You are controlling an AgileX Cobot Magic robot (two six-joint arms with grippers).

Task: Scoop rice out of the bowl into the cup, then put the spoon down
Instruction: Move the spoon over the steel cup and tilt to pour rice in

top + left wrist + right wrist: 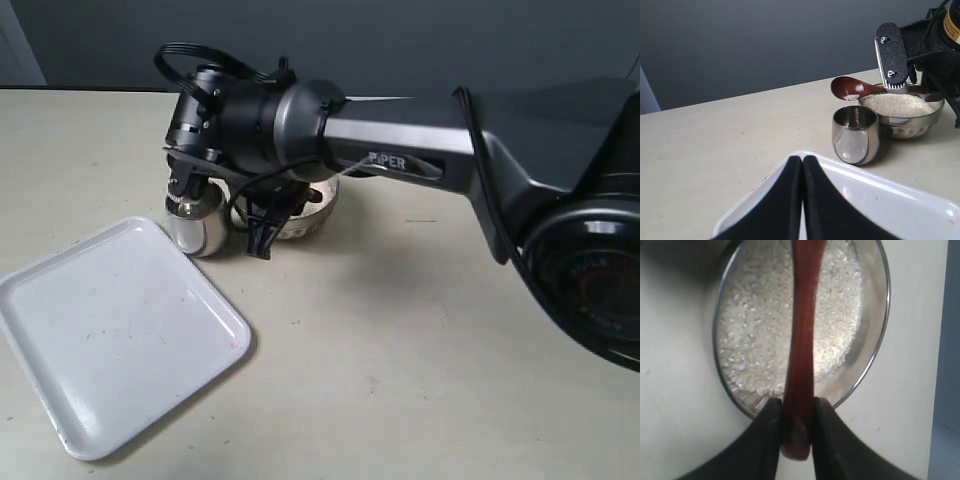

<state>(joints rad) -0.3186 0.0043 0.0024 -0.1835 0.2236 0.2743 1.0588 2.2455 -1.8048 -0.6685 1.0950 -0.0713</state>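
Note:
The shiny metal bowl (920,126) holds a pale heap of rice (897,104). Right beside it stands the small steel cup (856,135). My right gripper (797,407) is shut on the end of the handle of the reddish-brown spoon (802,340), which stretches over the rice (760,340) in the bowl (882,347). The spoon's oval bowl (849,88) hovers just above the cup's mouth with a few grains in it. One of the right gripper's fingers (891,55) shows above the bowl. My left gripper (802,161) is shut and empty over the tray's corner.
A white square tray (110,340) lies on the beige table, in front of the cup (197,225) and close to it. The right arm (400,145) reaches across the table and hides most of the bowl (310,215) in the exterior view.

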